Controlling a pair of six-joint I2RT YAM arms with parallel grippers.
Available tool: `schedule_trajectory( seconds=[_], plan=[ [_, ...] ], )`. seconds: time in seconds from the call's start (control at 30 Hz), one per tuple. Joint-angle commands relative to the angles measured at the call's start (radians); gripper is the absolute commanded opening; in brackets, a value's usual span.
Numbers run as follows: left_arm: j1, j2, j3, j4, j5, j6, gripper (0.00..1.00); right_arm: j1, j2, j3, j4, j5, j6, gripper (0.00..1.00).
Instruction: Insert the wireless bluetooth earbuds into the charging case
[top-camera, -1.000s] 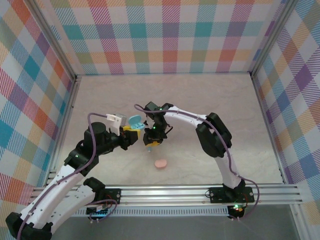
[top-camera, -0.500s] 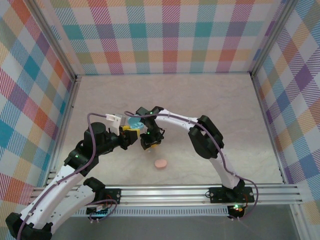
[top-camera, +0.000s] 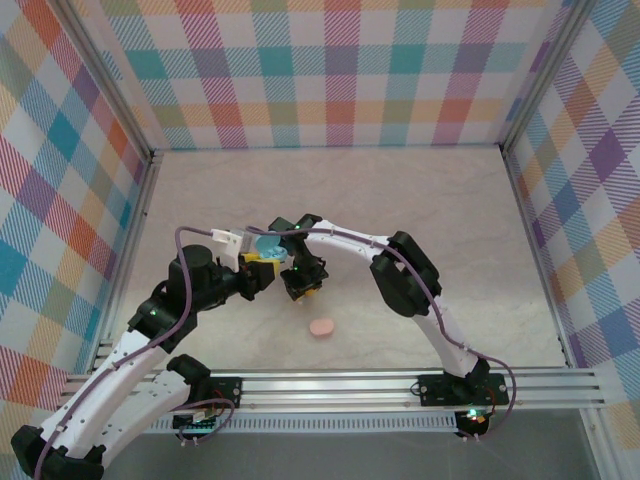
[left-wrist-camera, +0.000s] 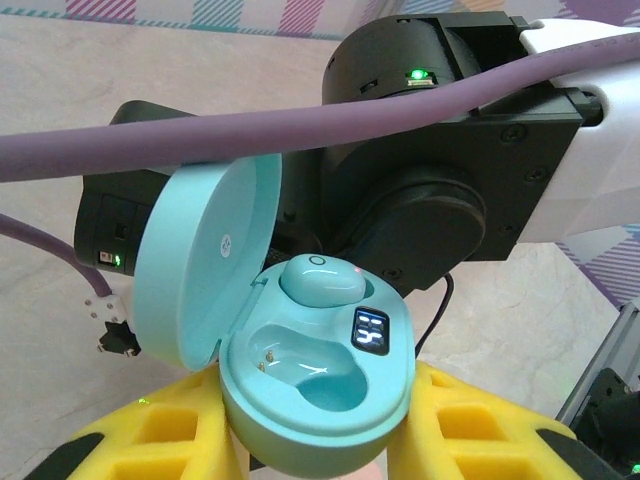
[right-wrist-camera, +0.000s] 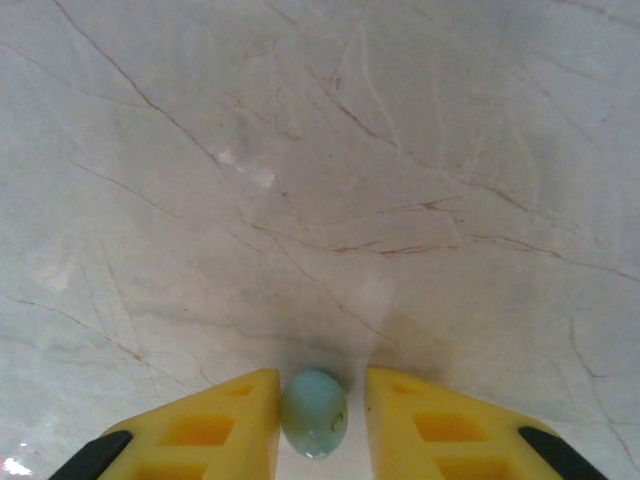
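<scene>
Since one socket of the teal oval plastic charging case (left-wrist-camera: 395, 390) already has a matching teal bud (left-wrist-camera: 318, 278) seated in it, we judge the step in hand to be bringing the second bud to the empty near socket (left-wrist-camera: 300, 365). The left gripper (left-wrist-camera: 315, 435) is closed tight on the case body. Its yellow foam fingers (left-wrist-camera: 160, 435) sit on both sides, the round lid (left-wrist-camera: 205, 260) is flipped open to the left, and the sockets face up.

The right gripper (right-wrist-camera: 320, 405) is still closing, with the tiny light blue plastic earbud (right-wrist-camera: 313, 412) between its yellow pads but not yet gripped. The bud is snug on one pad; there is still a gap to the other. Under it we see bare marbled bench (right-wrist-camera: 350, 150), so the bud is beside the case, not over it yet.

To do this well, we'd line up above the empty socket, match the bud's tilt to the hollow and come down slowly. We'd release only once it sits, with the case kept level. The risk we see is that a small smooth bud could twist out of the pinch. A pink oval case (top-camera: 321, 327) lies on the bench, apart from both grippers.
</scene>
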Motion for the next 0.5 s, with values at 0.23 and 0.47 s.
schedule_trajectory(
  seconds=[0.23,0.47],
  plan=[
    [0.009,-0.008,0.003,0.023,0.007,0.0,0.0,-0.003,-0.012,-0.031,-0.058,0.069,-0.012,0.23],
    [0.007,0.032,0.01,0.073,0.039,-0.005,0.0,-0.088,-0.067,-0.116,-0.052,0.097,-0.048,0.22]
  ],
)
